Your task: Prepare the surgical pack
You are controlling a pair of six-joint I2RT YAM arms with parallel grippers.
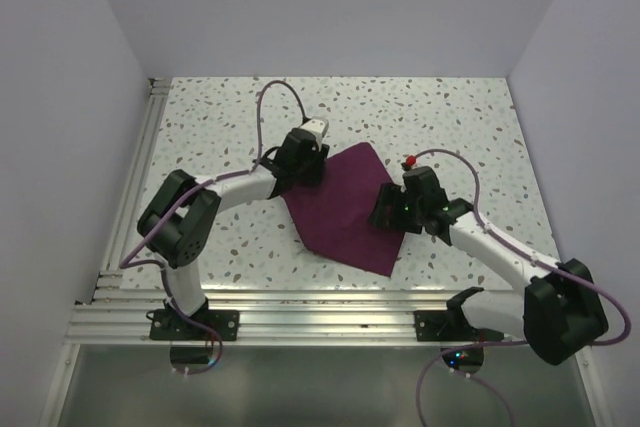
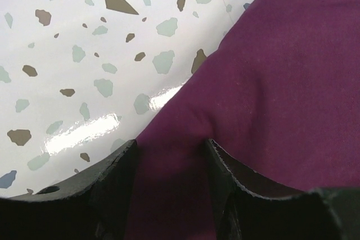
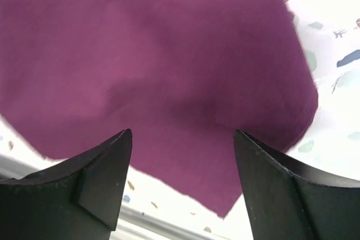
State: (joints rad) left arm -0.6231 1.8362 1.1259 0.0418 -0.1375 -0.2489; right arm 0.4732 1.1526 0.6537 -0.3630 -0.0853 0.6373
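Left wrist view: left gripper (image 2: 171, 144) is part open over an edge of the surgical pack (image 2: 281, 82); right gripper (image 3: 183, 134) gapes wide above it.

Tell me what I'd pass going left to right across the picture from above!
left arm → left gripper → surgical pack → right gripper → right arm

Crowded middle, open back
Left tool (image 1: 303, 159) and right tool (image 1: 392, 209) hem in the surgical pack (image 1: 345, 209) from its upper-left and right edges. The back strip of bench (image 1: 400, 107) is wide open, and walls (image 1: 330, 7) close off 3 sides.
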